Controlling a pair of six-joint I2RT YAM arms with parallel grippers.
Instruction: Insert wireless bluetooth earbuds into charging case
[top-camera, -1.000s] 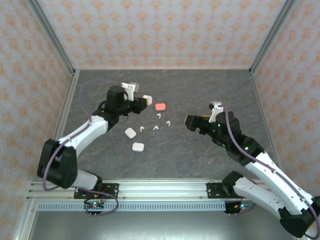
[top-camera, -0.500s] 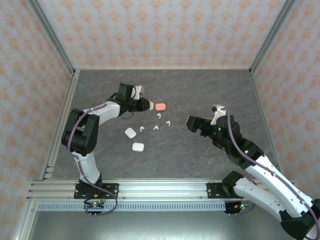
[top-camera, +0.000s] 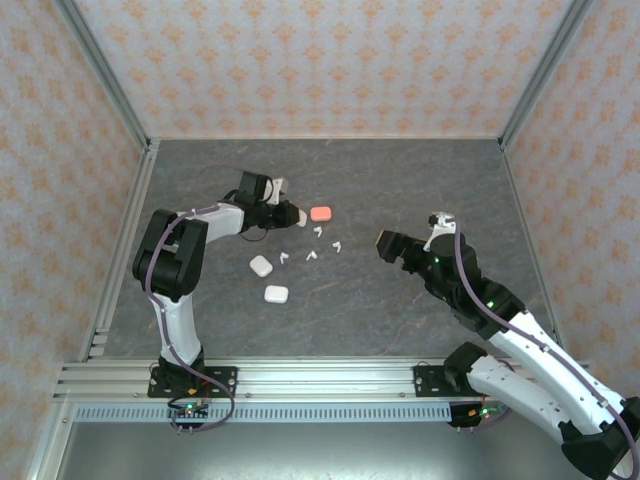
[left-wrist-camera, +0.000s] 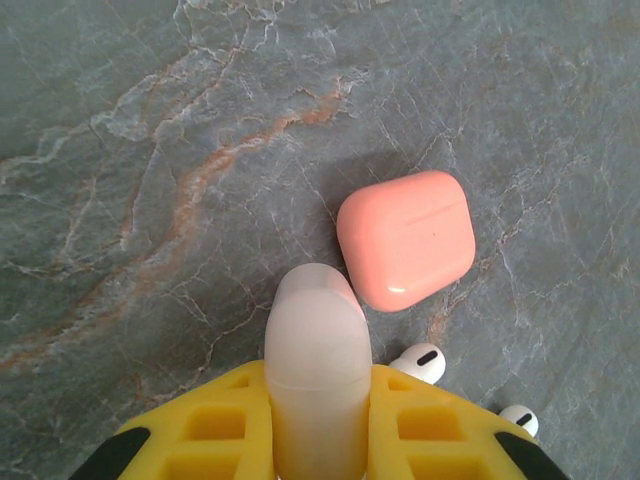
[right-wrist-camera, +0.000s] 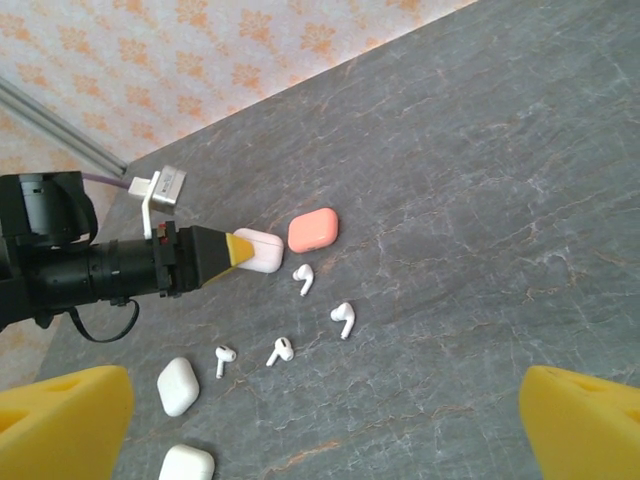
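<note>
Since the left arm came down, the top view shows the left gripper clamped on a white case beside the coral case, with white earbuds loose nearby. Left wrist: same grip. Right wrist: the right gripper is spread wide, empty.

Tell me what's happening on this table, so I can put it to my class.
The left end effector is shut on a pale case, holding it right beside a closed coral case. The right end effector is open, hovering off to the right. Four white earbuds lie loose on the table, and two closed white cases sit nearer the arms. No earbud is visibly in a case yet.
</note>
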